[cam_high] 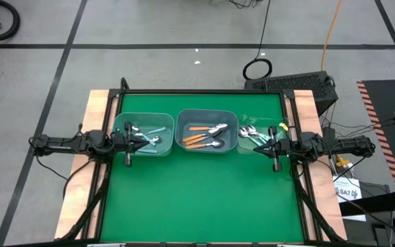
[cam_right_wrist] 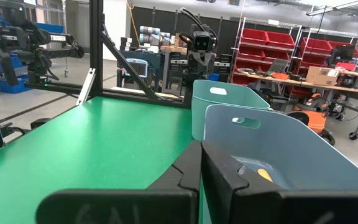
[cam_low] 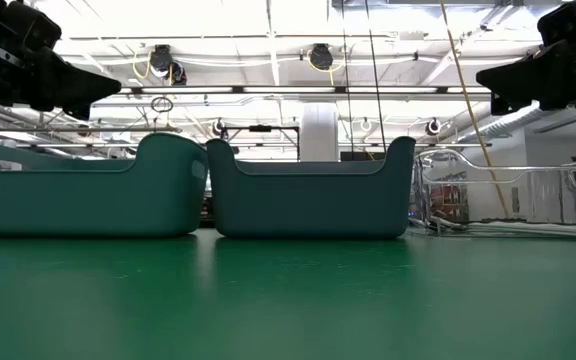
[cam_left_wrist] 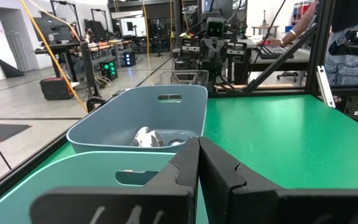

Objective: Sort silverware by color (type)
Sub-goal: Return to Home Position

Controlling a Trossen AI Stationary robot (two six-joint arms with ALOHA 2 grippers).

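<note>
Three bins stand in a row on the green mat. The left teal-green bin (cam_high: 163,120) holds spoons with light blue handles (cam_high: 155,130). The middle bin (cam_high: 206,115) holds orange-handled spoons (cam_high: 197,139). A clear bin (cam_high: 242,147) on the right holds teal-green spoons (cam_high: 250,135). My left gripper (cam_high: 140,140) hangs shut above the left bin, its fingers (cam_left_wrist: 199,152) pointing toward the middle bin (cam_left_wrist: 142,112). My right gripper (cam_high: 259,144) hangs shut above the clear bin and faces the middle bin (cam_right_wrist: 272,137). In the low view both grippers sit well above the bin rims.
A wide bare stretch of green mat (cam_high: 204,199) lies on the near side of the bins. Wooden side boards (cam_high: 98,110) and the black frame (cam_high: 204,91) border the table. A cluttered workshop shows beyond the table in the low and wrist views.
</note>
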